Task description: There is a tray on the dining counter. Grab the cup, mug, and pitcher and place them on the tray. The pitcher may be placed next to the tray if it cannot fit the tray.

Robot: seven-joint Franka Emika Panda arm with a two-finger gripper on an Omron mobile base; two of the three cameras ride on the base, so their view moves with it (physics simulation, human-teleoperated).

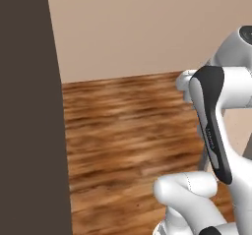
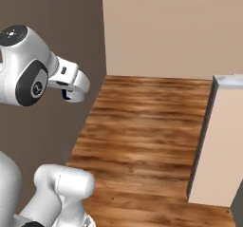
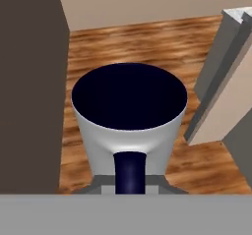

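I am carrying the mug (image 3: 129, 126) in my end effector (image 3: 129, 190), which is clamped on it low at the near side, where the dark navy handle runs down toward the fingertips. The hand view looks straight into the cup's dark mouth, ringed by a pale rim, so its long axis points up and slightly away from the camera, and it reads as roughly upright with the handle turned toward me. It hangs over the wooden floor (image 2: 142, 136), clear of everything; a dark brown wall (image 1: 27, 131) stands close on the left, and the corner of a beige cabinet (image 2: 218, 145) with a grey-veined top edge stands on the right. By my judgement I am in the transport step — the base is travelling with the mug held, and neither the tray nor the dining counter it sits on is before me. To do this well I should keep the wrist level so the opening stays up, hold the grip steady, keep the arm tucked away from the wall on the left, and only lower once the tray's bare floor is squarely beneath the mug.
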